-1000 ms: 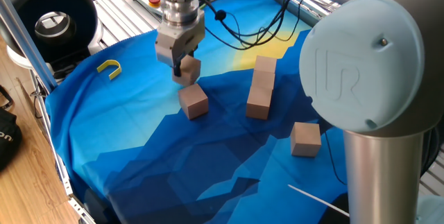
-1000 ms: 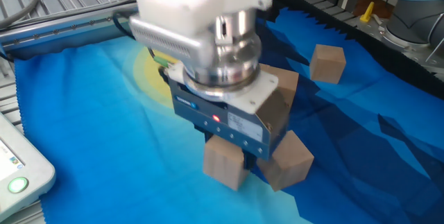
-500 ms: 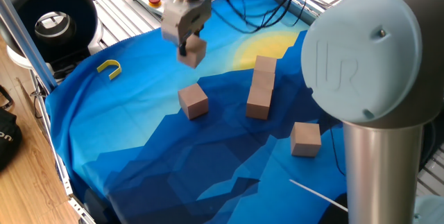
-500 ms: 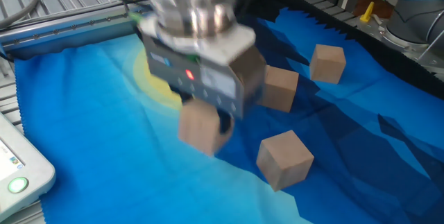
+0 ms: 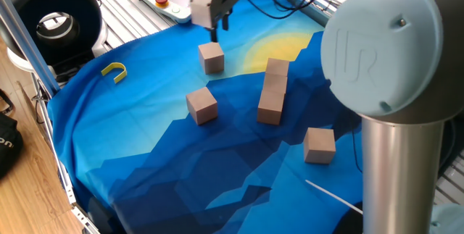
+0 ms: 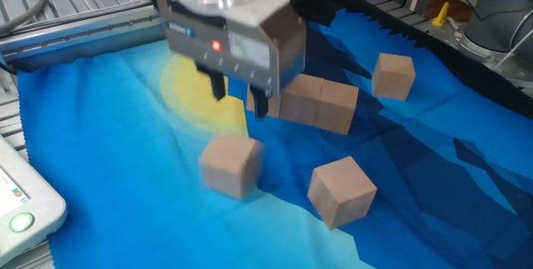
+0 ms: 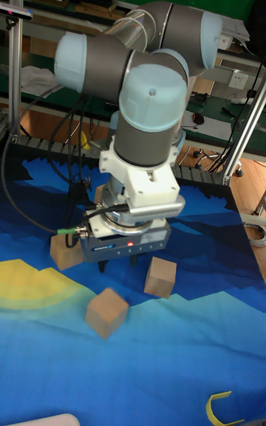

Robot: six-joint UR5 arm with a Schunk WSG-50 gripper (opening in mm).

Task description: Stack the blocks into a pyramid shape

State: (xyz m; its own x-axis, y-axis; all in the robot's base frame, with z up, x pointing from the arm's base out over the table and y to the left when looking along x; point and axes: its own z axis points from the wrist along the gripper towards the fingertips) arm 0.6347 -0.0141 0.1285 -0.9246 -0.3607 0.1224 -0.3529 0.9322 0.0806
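The gripper (image 6: 237,102) hung with its jaws parted and nothing between them, just above a block (image 6: 228,164) that half a second earlier had been clamped in it and now lay free on the blue cloth (image 5: 130,140) over the counter. Beside that released block sat a second block (image 5: 202,106), toward the cloth's front edge, unmoved since the earlier frame. Beyond it a short row of blocks (image 5: 272,90) touched end to end, another block (image 5: 320,145) lay well apart, and a yellow U-shaped piece (image 5: 114,71) lay off to the other side.
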